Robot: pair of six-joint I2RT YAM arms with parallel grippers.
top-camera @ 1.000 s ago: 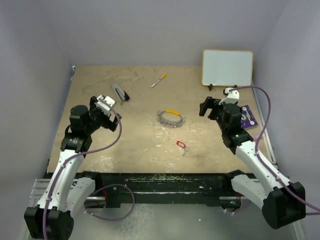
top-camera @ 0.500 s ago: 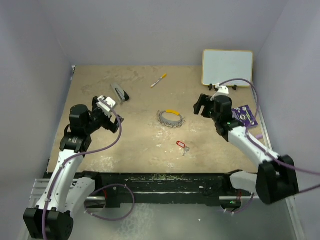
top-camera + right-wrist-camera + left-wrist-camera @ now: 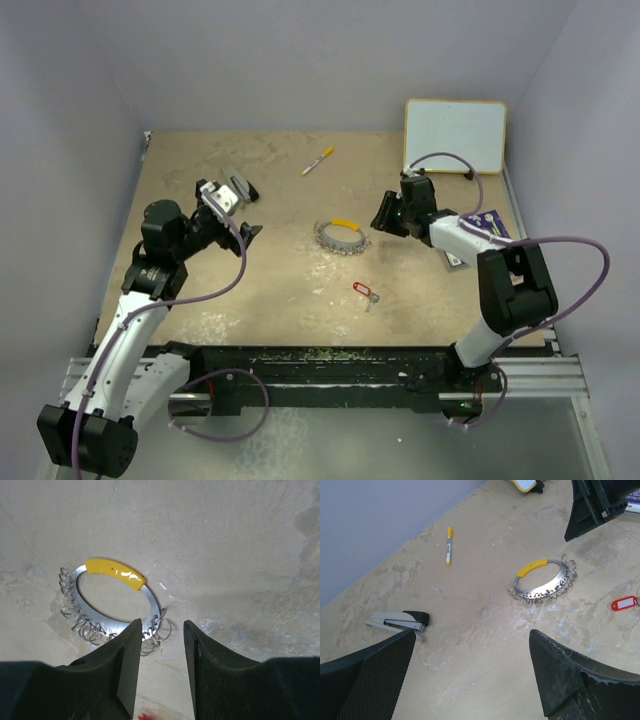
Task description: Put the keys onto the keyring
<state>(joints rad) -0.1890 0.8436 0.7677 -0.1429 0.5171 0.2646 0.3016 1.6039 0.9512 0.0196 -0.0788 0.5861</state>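
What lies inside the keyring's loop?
Only bare table shows inside the keyring. The keys lie outside it, apart. In the right wrist view, a finger of the right gripper covers part of its near rim.

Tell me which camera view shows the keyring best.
The right wrist view. There the keyring lies close below the camera, with its yellow arc, flat metal band and individual wire loops sharp. The left wrist view shows the whole keyring from farther off. The top view shows it small at mid-table, with its loops indistinct.
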